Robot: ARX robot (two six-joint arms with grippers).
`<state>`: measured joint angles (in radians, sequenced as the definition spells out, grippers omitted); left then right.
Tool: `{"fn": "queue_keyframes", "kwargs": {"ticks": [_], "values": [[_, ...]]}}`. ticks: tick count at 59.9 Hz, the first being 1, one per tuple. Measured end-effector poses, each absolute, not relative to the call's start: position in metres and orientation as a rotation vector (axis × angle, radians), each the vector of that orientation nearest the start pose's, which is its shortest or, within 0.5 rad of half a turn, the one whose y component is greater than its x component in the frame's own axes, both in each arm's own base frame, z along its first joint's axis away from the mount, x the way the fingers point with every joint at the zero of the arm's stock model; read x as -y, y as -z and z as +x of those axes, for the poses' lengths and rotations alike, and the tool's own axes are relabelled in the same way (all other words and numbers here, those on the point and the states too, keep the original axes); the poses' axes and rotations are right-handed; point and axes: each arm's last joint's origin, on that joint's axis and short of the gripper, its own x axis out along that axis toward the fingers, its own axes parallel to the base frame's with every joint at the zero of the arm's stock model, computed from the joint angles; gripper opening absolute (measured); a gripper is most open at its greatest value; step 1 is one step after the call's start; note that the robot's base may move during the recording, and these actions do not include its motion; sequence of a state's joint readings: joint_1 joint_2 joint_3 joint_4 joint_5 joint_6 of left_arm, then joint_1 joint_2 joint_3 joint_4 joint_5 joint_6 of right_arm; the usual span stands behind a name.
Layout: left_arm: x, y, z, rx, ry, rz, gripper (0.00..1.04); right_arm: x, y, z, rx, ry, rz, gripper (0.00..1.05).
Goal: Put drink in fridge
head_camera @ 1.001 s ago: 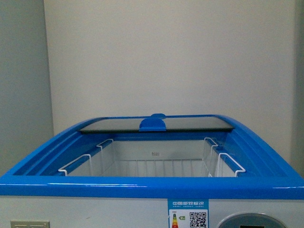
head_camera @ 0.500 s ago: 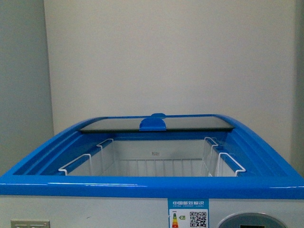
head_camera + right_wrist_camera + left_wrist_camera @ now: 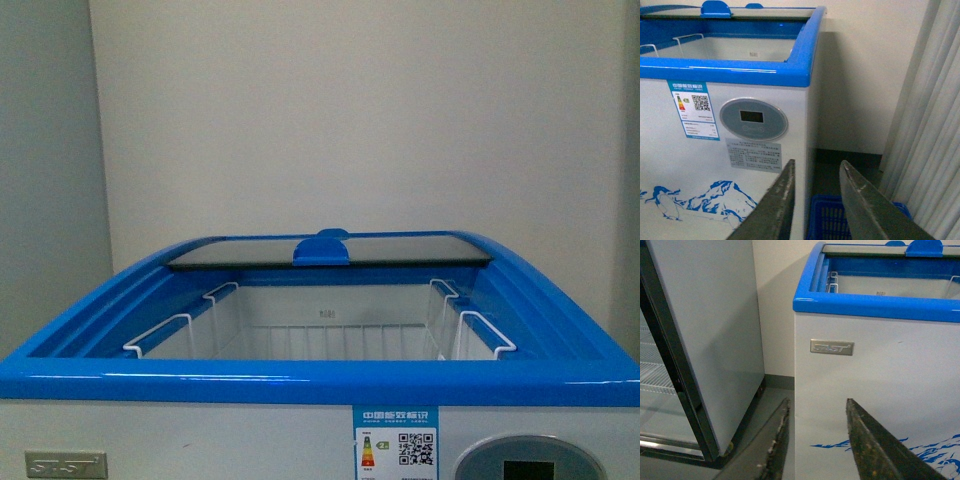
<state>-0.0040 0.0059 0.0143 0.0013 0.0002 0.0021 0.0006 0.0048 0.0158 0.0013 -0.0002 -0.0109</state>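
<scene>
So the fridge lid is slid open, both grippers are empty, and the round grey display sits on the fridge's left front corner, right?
Not quite. The round grey display is at the fridge's right front corner, as the front and right wrist views show. The lid is slid open, and the left gripper and right gripper are empty.

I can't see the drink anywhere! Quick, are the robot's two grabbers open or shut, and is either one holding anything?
Left gripper: open, holding nothing.
Right gripper: open, holding nothing.
</scene>
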Motion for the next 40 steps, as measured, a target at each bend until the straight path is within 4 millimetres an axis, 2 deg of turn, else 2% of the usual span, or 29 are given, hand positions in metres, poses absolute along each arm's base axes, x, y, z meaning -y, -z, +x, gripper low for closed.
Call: {"fn": "queue_keyframes", "kwargs": {"ticks": [12, 17, 19, 40], "values": [[0.0004, -0.1681, 0.0972, 0.010, 0.004, 0.002, 0.85, -0.0001, -0.1687, 0.0970, 0.012, -0.001, -0.011, 0.85], [0.0004, -0.1681, 0.0972, 0.010, 0.004, 0.002, 0.97, -0.0001, -0.1687, 0.0970, 0.012, -0.001, -0.010, 0.96], [0.0004, -0.1681, 0.0972, 0.010, 0.004, 0.002, 0.98, -0.0001, -0.1687, 0.0970, 0.012, -0.001, -0.010, 0.98], [0.0004, -0.1681, 0.0972, 0.010, 0.004, 0.002, 0.97, -0.0001, -0.1687, 0.0970, 0.012, -0.001, -0.010, 0.97]]}}
